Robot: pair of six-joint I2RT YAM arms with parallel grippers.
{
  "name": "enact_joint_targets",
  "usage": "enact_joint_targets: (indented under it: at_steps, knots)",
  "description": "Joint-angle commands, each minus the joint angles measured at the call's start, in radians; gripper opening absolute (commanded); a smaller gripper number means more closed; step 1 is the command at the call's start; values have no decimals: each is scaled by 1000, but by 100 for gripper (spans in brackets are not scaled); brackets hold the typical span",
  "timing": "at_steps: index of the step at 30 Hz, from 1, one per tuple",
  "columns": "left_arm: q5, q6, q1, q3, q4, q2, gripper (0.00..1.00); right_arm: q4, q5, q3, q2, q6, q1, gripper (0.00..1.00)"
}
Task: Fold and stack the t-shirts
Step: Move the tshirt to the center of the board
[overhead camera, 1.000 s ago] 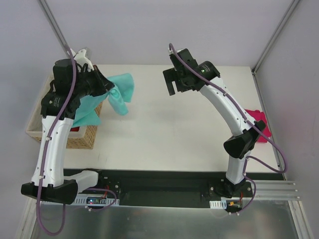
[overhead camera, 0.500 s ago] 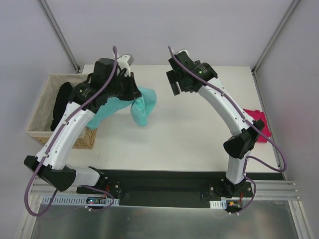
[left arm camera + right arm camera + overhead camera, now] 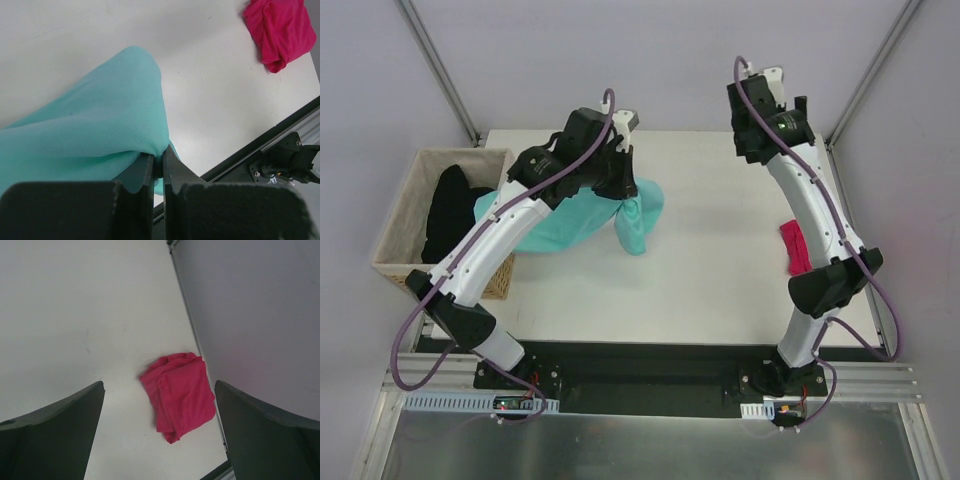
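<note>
Teal tee [image 3: 565, 222] dragged over table [image 3: 720, 270] w/ left claw [image 3: 158, 161] clenched on it, right claw [image 3: 159, 385] released; we risk snag on basket [image 3: 395, 245].

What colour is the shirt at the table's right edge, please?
The shirt is magenta-pink; best in right wrist view.

Top view: right arm [image 3: 815, 200] covers most of the pink t-shirt [image 3: 794, 247], only a strip shows. Also left arm [image 3: 510, 225] hides part of teal t-shirt [image 3: 565, 225]. In basket [image 3: 395, 225] beside it, dark lump [image 3: 445, 215]: unidentifiable.
</note>
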Motion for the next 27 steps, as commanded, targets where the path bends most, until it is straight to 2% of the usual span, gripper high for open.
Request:
enact_joint_targets:
  at_steps: [1, 10, 22, 23, 25, 26, 27]
  knots:
    - [-18, 23, -58, 125, -26, 78, 0, 35, 126, -1, -72, -53, -57, 96]
    - [-19, 29, -111, 312, -83, 241, 0, 61, 92, -57, -112, -54, -141, 96]
    - [-100, 38, -112, 282, -98, 228, 0, 64, 63, -64, -107, -44, -149, 96]
    - [-107, 35, -111, 271, -98, 221, 8, 62, 62, -64, -106, -44, -152, 96]
    - [-105, 33, -111, 260, -98, 216, 16, 62, 60, -65, -103, -44, -150, 96]
    - [-107, 32, -112, 248, -97, 207, 32, 61, 59, -65, -103, -46, -149, 96]
    - [-134, 30, -111, 243, -97, 204, 40, 62, 59, -65, -101, -44, -150, 96]
